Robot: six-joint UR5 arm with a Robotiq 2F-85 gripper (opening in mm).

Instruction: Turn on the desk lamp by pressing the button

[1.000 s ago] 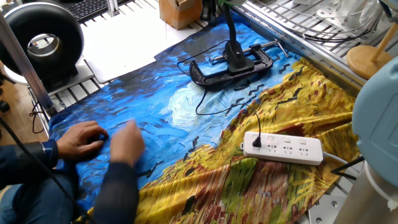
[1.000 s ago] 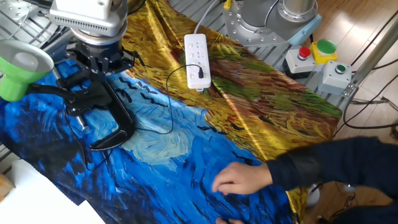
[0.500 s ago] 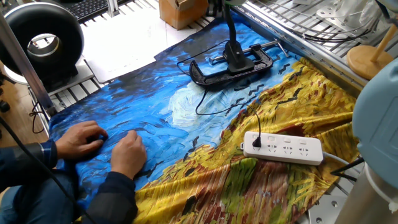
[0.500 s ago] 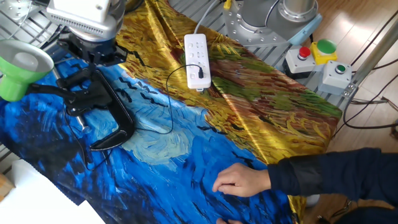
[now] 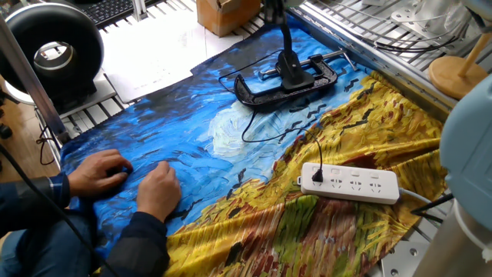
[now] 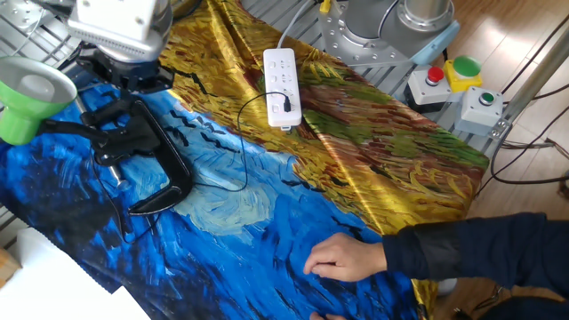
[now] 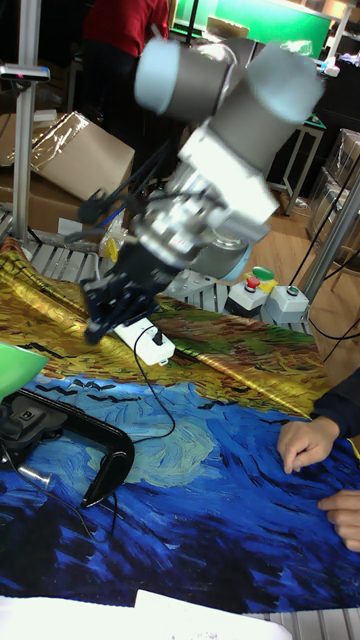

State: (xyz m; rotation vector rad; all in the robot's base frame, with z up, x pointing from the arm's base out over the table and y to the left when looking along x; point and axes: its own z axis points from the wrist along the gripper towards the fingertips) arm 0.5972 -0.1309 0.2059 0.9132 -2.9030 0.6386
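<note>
- The printed cloth point(image 6: 373, 142), blue swirls on one side and gold on the other, covers the table and looks loose and wrinkled, so whatever sits on it may slide when pushed
- The robot arm point(image 7: 220, 110) reaches across from the gold side, and in the tall fixed view its gripper point(image 7: 100, 318) hangs in the air above the cloth, over toward the clamp side
- A person's hands point(image 5: 131, 181) rest flat on the blue end, well apart from the lamp
- The desk lamp point(image 6: 133, 147) lies at the far blue corner: black C-clamp base point(image 5: 286, 77) on the cloth, bendable arm rising from it, green shade point(image 6: 31, 93) out to the side
- My judgement is that the iron clamp is heavy and stiff while the neck flexes and the shade is light, so a press belongs on the rigid base end, not the shade; I cannot make out the button itself
- The white power strip point(image 5: 350, 182) sits on the gold part, with the thin cord point(image 6: 242, 133) running to it
- Whether the fingers are apart or together I cannot tell; they are dark and blurred
- Against a second ago, the gripper has shifted a little at about the same height, and the person's nearer hand has settled onto the cloth
</note>
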